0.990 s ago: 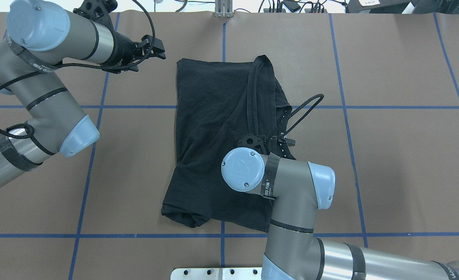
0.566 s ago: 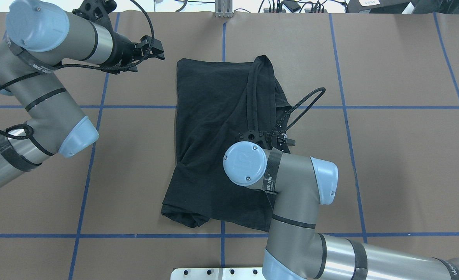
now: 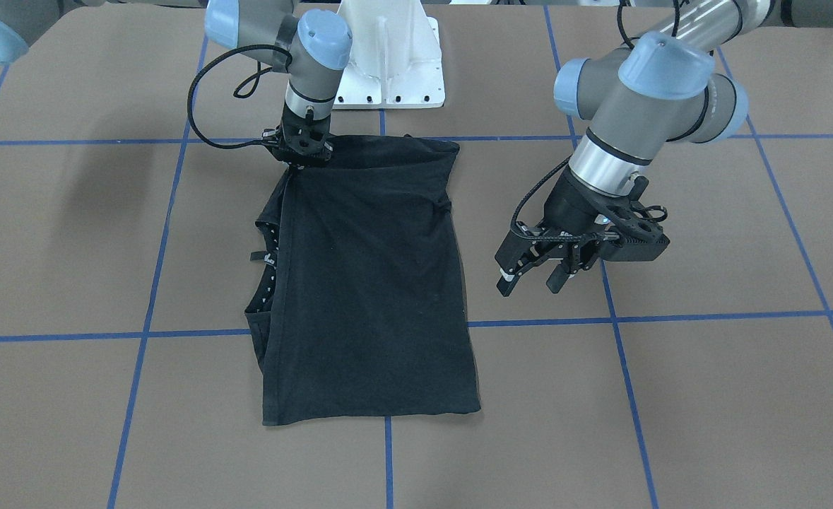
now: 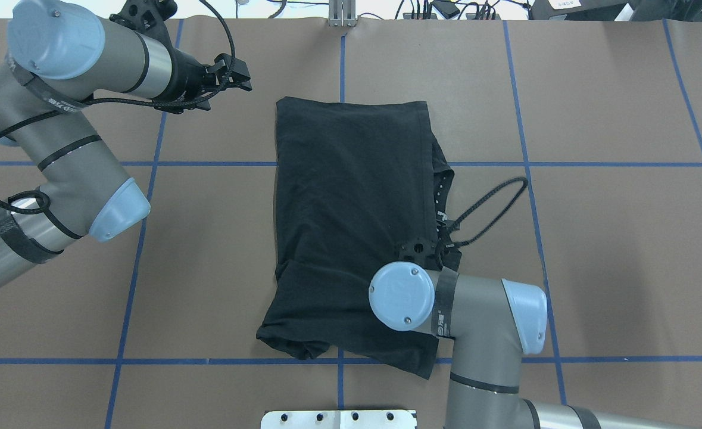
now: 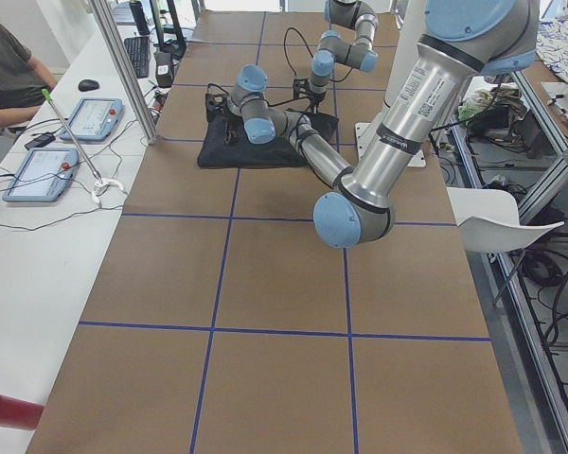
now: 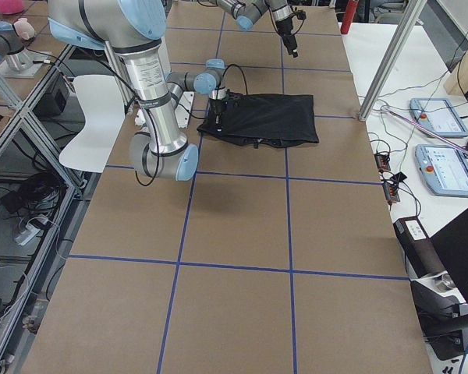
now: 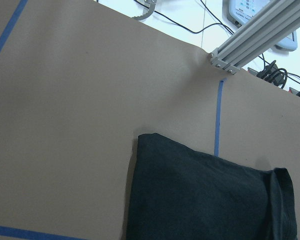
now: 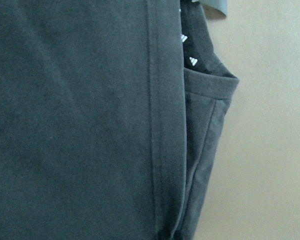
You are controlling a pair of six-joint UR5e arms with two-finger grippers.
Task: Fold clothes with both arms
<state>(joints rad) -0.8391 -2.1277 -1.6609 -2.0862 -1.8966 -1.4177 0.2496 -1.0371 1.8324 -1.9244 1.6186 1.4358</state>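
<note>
The black T-shirt [image 4: 351, 196] is laid folded at the middle of the table [image 4: 595, 250]. In the front-facing view the left end effector [image 3: 535, 277] is seen spread wide, empty, beside it. The right end effector [image 3: 306, 157], hidden overhead by its wrist [image 4: 401, 296], is seen on the shirt's corner; it is closed on the cloth.

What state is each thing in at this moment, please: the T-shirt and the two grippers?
T-shirt, folded lengthwise into a long panel, lying on the table, plain black side up.
Left gripper, open and empty, off to the side of the T-shirt.
Right gripper, down at the T-shirt's corner nearest the robot's base; its jaws are shut on the cloth.
</note>
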